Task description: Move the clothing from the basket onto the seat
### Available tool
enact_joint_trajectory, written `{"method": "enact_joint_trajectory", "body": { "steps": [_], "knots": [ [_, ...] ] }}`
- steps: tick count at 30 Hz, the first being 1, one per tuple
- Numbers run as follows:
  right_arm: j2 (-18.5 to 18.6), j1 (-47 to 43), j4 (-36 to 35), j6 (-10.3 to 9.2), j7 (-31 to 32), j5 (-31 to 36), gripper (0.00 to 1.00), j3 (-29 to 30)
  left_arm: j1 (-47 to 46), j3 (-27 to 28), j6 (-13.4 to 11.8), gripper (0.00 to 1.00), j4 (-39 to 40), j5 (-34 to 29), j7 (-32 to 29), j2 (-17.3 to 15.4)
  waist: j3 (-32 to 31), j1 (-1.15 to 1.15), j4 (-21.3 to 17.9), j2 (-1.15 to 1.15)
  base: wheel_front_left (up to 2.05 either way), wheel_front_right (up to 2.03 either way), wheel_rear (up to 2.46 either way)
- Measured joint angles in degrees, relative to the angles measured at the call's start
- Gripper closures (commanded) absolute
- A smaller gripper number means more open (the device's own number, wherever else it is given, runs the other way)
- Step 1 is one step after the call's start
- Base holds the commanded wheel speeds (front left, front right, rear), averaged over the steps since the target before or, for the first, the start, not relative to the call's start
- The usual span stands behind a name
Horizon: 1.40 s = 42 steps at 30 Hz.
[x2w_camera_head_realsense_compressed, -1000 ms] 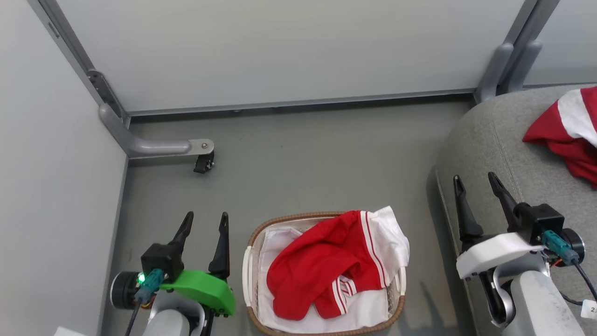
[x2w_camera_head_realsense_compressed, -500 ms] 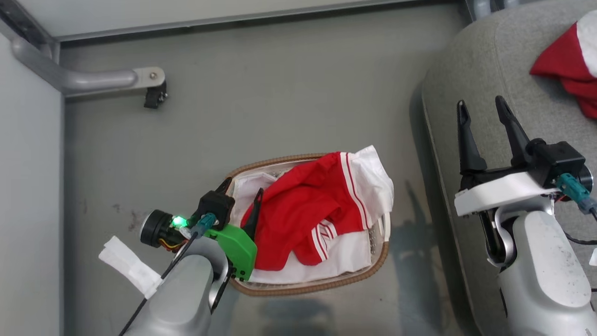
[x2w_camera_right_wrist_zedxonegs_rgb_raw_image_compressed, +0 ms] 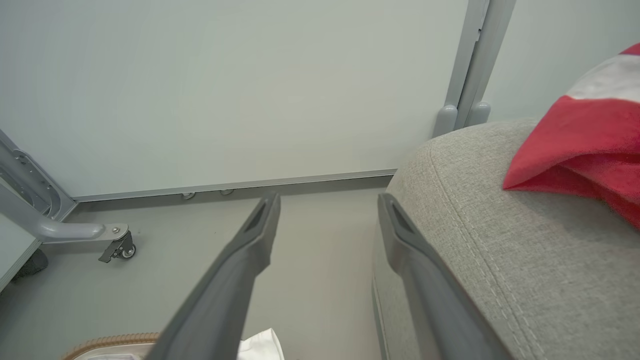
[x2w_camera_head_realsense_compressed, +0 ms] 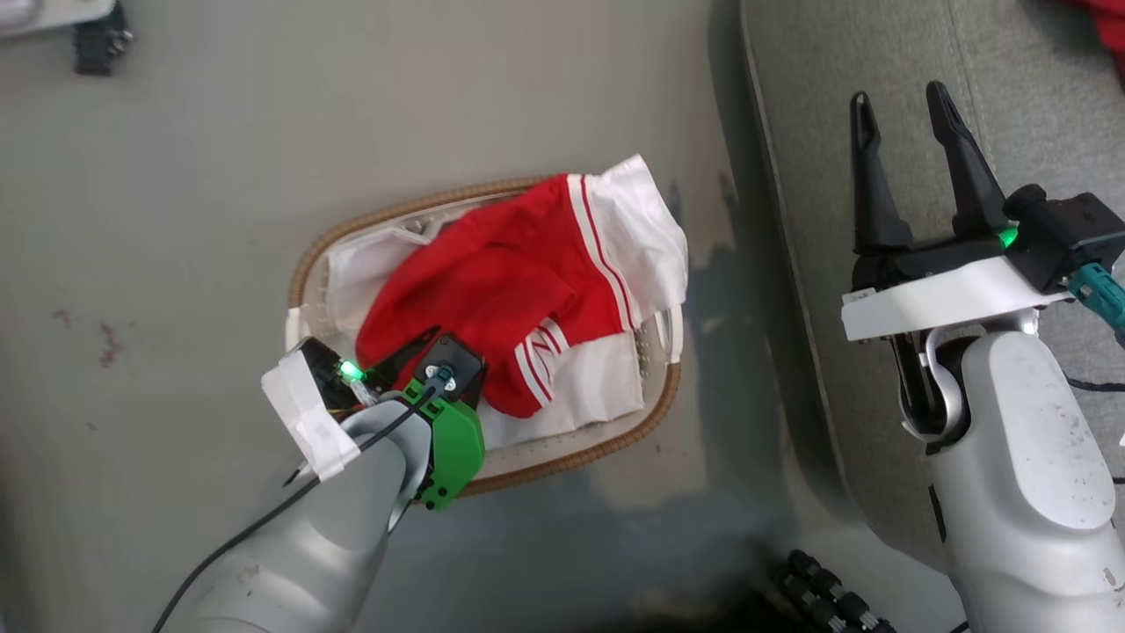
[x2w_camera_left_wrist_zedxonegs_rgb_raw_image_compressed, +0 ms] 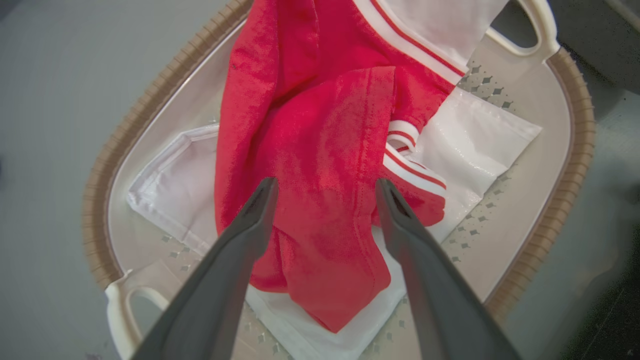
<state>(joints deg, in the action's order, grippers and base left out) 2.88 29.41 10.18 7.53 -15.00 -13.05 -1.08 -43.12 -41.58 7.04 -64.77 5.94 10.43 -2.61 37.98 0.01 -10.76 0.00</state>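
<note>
Grey floor runs up to a pale wall panel with metal posts, and a small caster sits under a bracket at the floor's far left corner. On the floor, close to the side edge of the seat but not touching it, stands the basket, its brown rim and white handles plain to see. The clothing lies heaped inside it, red with white panels and thin white stripes, one white flap hanging over the rim on the side nearest the seat. Under it a plain white sheet lines the basket's bottom.

The left tool is coming down over the basket at its near end, fingers spread apart with nothing between them. The tips do not yet press the fabric; nothing is pinched. A strip of white tape is wrapped round that wrist, and any writing on it is too small to make out. A green light glows beside it.

The right tool hangs above the seat's side edge, fingers wide apart and bare. Further along the seat cushion, toward its far right corner, a second red garment with a white panel lies crumpled.
</note>
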Motion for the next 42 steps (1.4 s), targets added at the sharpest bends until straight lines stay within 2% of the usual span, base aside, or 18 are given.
{"method": "enact_joint_trajectory", "body": {
  "steps": [11,15,21,24,27,28,29,30,31,35,42],
  "knots": [
    [-0.03,2.25,-3.02,0.00,0.00,-2.57,0.00,-2.53,-6.31,-1.94,-2.35,0.00,-5.52,-0.08,-1.74,-0.03,8.90,0.00,-4.73,0.00,0.00,0.00,0.00],
    [-0.03,2.81,-3.86,0.00,0.00,-3.24,0.00,-3.03,-8.38,-3.09,-4.54,0.00,-6.53,-1.56,-1.83,-0.33,10.92,0.00,-6.20,0.00,0.00,0.00,0.00],
    [-0.04,2.89,-4.41,0.00,0.00,-4.28,0.00,-3.56,-10.20,-3.82,-10.56,0.00,-7.83,-2.65,-2.46,-2.10,13.35,0.00,-8.01,0.00,0.00,0.00,0.00],
    [-0.04,2.91,-4.42,0.00,0.00,-4.72,0.00,-3.86,-10.28,-3.36,-11.65,0.00,-8.12,-2.14,-3.78,-2.26,14.06,0.00,-8.60,0.00,0.00,0.00,0.00],
    [-0.05,2.94,-4.41,0.00,0.00,-5.08,0.00,-4.23,-10.28,-2.96,-11.52,0.00,-8.48,-1.29,-6.34,-2.61,14.49,0.00,-8.96,0.00,0.00,0.00,0.00],
    [-0.05,2.94,-4.39,0.00,0.00,-5.11,0.00,-4.30,-10.28,-2.87,-11.47,0.10,-8.53,-0.98,-6.83,-2.64,14.55,0.00,-9.02,0.00,0.00,0.00,0.00],
    [-0.05,2.97,-4.38,0.00,0.00,-5.16,0.00,-4.37,-10.28,-2.85,-11.22,0.59,-8.57,-0.58,-6.94,-2.68,14.61,0.00,-9.07,0.00,0.00,0.00,0.00],
    [-0.05,2.98,-4.35,0.00,0.00,-5.20,0.00,-4.41,-10.28,-2.86,-11.04,0.59,-8.62,-0.41,-6.95,-2.70,14.61,0.00,-9.08,0.00,0.00,0.00,0.00],
    [-0.05,2.99,-4.33,0.00,0.00,-5.23,0.00,-4.43,-10.27,-2.92,-11.01,1.00,-8.66,-0.38,-6.94,-2.71,14.58,0.00,-9.08,0.00,0.00,0.00,0.00],
    [-0.05,2.98,-3.99,0.00,0.00,-4.98,0.00,-4.38,-10.09,-3.11,-9.93,1.00,-8.77,0.24,-6.17,-2.47,13.97,0.00,-8.83,0.00,0.00,0.00,0.00],
    [-0.09,2.37,-2.60,0.00,0.00,-2.34,0.00,-3.44,-8.53,-2.25,-8.13,1.00,-7.84,3.11,-1.38,-1.29,11.47,-0.01,-7.53,0.00,0.00,0.00,0.00]
  ]
}}
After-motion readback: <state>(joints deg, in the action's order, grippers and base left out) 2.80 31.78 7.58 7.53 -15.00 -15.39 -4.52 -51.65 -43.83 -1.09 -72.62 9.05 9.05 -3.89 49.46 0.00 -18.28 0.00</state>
